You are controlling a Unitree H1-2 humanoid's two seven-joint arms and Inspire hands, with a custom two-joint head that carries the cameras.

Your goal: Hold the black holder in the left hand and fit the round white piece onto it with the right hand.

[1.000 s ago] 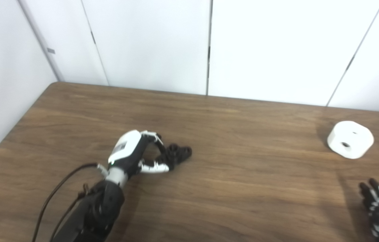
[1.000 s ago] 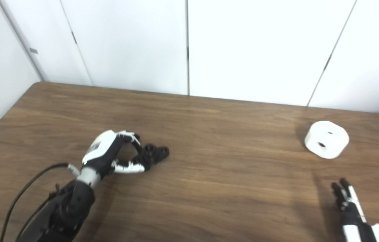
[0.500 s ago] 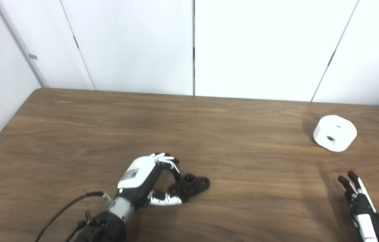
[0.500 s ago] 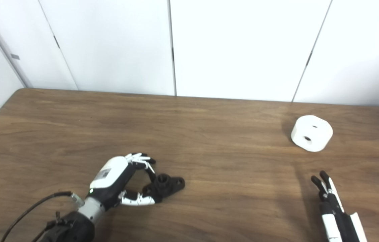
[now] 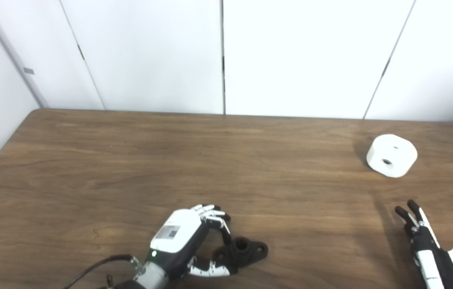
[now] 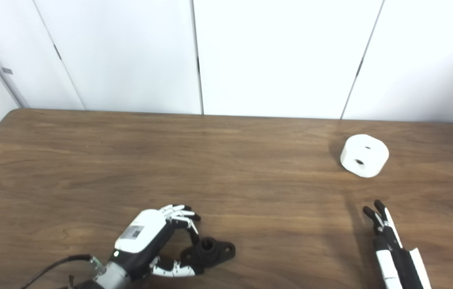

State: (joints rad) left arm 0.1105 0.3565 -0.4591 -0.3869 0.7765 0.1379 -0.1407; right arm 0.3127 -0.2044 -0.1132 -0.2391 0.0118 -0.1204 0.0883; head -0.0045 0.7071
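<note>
1. Where the left eye view takes in the wooden table [image 5: 130, 160], the left hand [image 5: 182, 241] sits near the bottom edge, fingers and thumb curled onto one end of the black holder [image 5: 244, 252], which lies flat on the wood with its round socket facing up.
2. Far off at the table's right, toward the back, the round white piece [image 5: 391, 155] rests alone, untouched, two small holes showing.
3. At the lower right corner the right hand [image 5: 423, 237] points away from the robot, fingers straight and close together, holding nothing; it is well apart from the white piece.
4. As the right eye view shows it, the layout is the same: thumb [image 6: 174, 269] under the holder's near end, fingers [image 6: 184, 218] hooked over it.
5. White wall panels [image 6: 274, 56] stand behind the table.
</note>
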